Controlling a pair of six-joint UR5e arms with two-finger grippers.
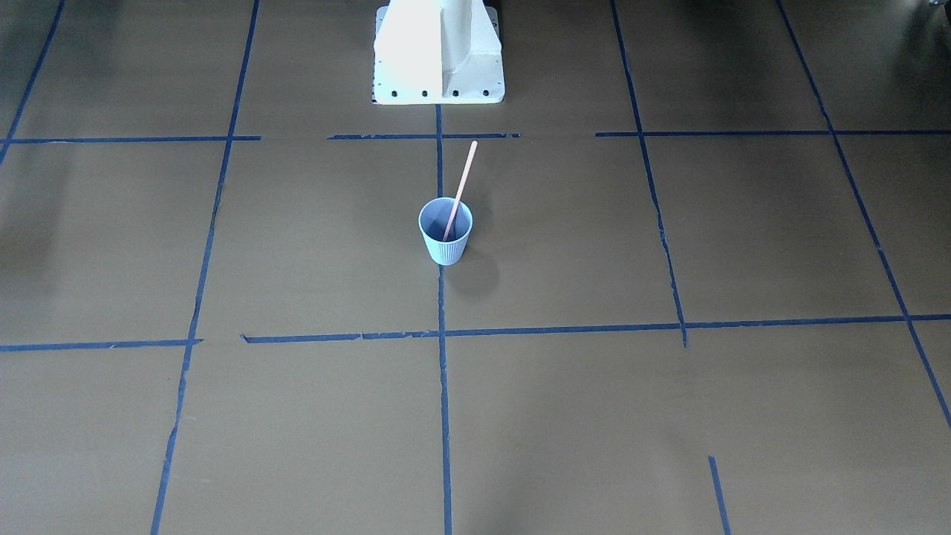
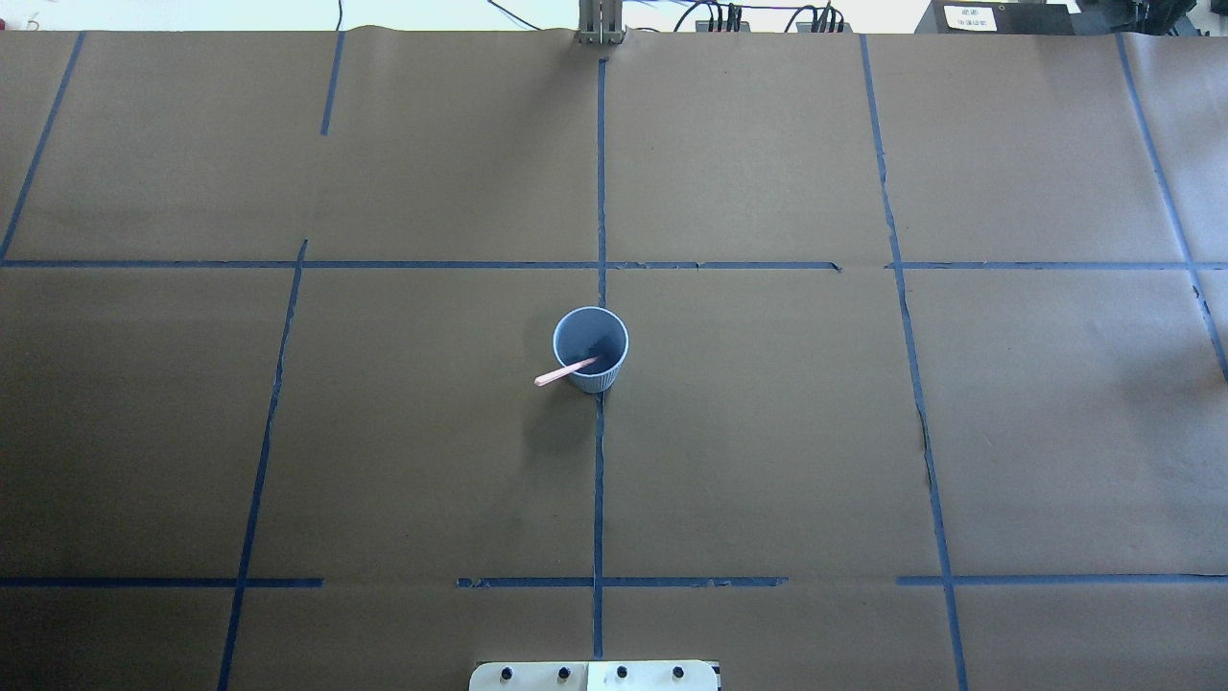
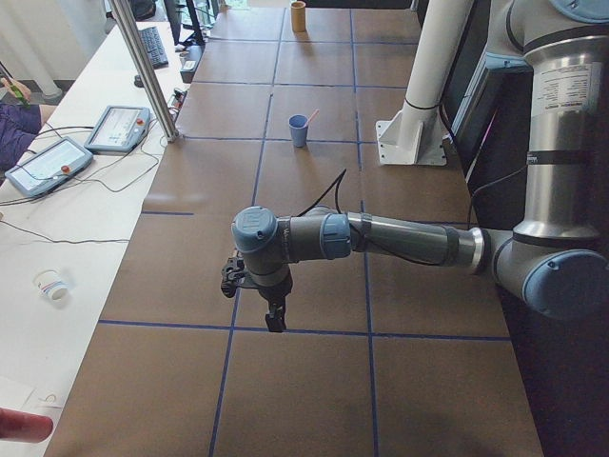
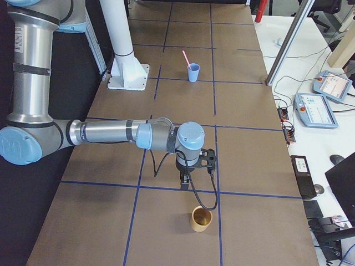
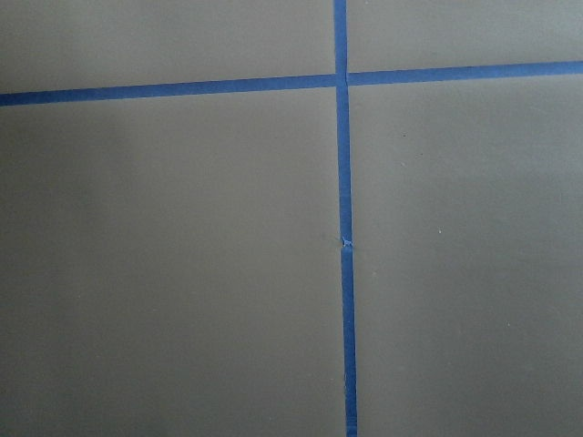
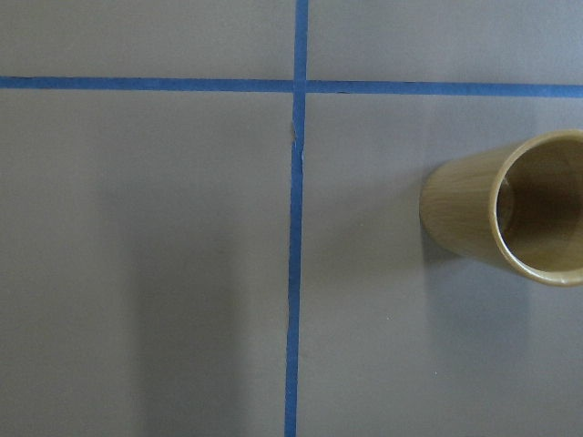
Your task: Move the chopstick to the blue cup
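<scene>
Pink chopstick (image 1: 461, 186) leans in the blue cup (image 1: 446, 241), seemingly settled; I'd hold well clear of it. I cannot tell how open my left gripper (image 3: 274, 322) or right gripper (image 4: 184, 184) is.

Lighting is even and diffuse; table (image 2: 767, 432) is rendered matte, no glare. Base (image 1: 438, 52) is blown out to white in the front view, and that view's top corners are darkened. Only a faint, soft shadow is cast beside cup (image 1: 446, 232). Wrist views are flat and slightly soft; wooden cup (image 6: 510, 205) is mildly blurred.
</scene>
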